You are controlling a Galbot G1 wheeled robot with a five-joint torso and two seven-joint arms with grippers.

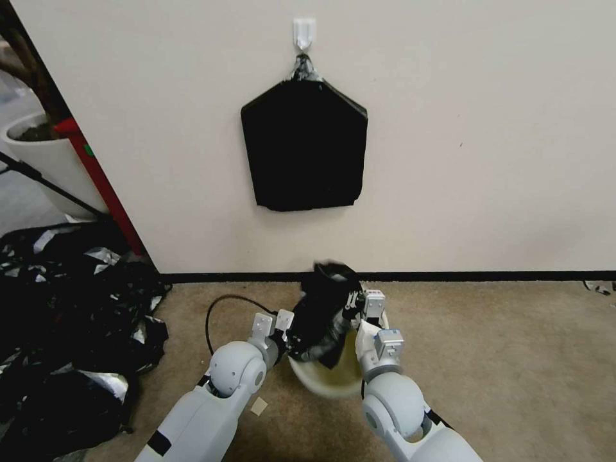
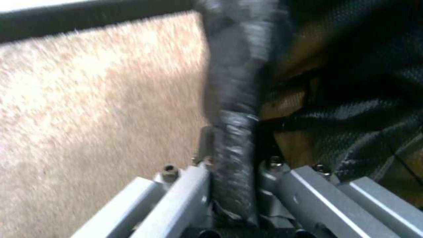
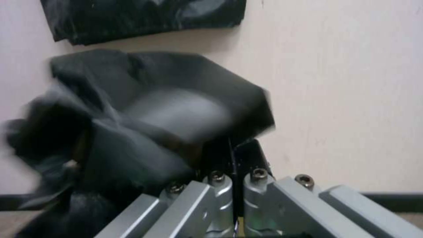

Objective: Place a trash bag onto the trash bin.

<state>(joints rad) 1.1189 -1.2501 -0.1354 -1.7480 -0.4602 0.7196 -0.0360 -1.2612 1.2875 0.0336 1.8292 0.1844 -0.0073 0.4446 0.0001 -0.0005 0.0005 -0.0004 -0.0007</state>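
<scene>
Head view: left gripper (image 1: 290, 338) and right gripper (image 1: 357, 307) both sit low in front of the robot, either side of the thin, glossy, wrinkled black plastic trash bag (image 1: 326, 308). The bag stands bunched between them, directly over the small round cream-white plastic trash bin (image 1: 324, 378) on the tan carpet (image 1: 500, 346). Bag's long axis runs roughly upright, tilted slightly; its lower end dips into the bin mouth. Left gripper is at the bag's lower near edge, right gripper at its upper far edge, so both are touching it. Flat five-sided black stack (image 1: 304, 144) hangs on the wall well above.

Left wrist view: left fingers (image 2: 194, 185) pressed together on a twisted strand of bag film (image 2: 231, 132); bin interior just beside it.

Right wrist view: right fingers (image 3: 220, 185) closed tight on the bag's edge (image 3: 154, 112), the bag ballooning ahead towards the wall. Likely next: spread the mouth over the rim.
</scene>
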